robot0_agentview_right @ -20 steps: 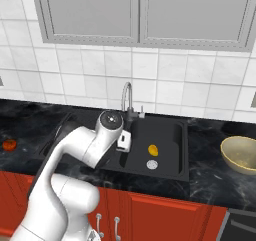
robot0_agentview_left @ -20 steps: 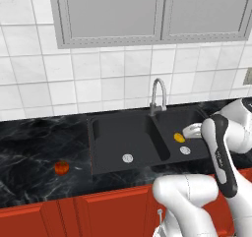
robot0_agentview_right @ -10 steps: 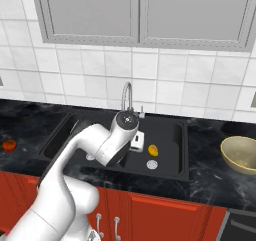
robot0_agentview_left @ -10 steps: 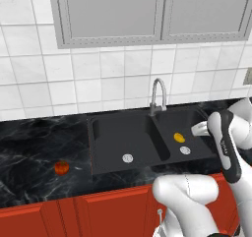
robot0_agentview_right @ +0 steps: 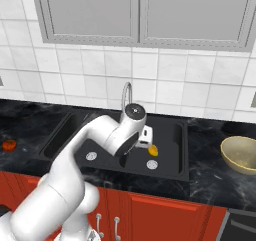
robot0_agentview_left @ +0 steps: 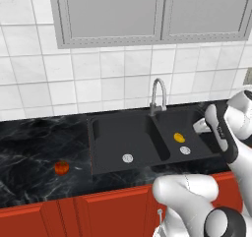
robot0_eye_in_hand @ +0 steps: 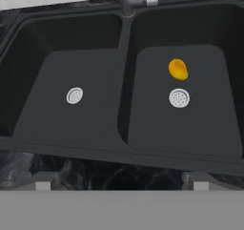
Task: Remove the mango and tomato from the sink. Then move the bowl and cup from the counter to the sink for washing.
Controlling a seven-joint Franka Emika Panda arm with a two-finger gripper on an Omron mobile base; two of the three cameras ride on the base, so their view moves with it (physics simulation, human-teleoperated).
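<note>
counter [robot0_agentview_left: 29, 147]: black marble | tomato [robot0_agentview_left: 61, 167] left | bowl [robot0_agentview_right: 241, 155] right

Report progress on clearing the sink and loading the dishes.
Done: the tomato lies on the counter left of the sink. In hand: nothing is held; the gripper hangs above the right basin, where the mango lies just behind the drain. Left: take the mango out, then move the bowl, on the counter right of the sink, and the cup into the sink.

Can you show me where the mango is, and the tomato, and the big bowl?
mango [robot0_eye_in_hand: 177, 69]: hand view, middle of the fruit.
tomato [robot0_agentview_left: 61, 167]: left base view, middle of the ball.
bowl [robot0_agentview_right: 241, 154]: right base view, pale inside.
</note>
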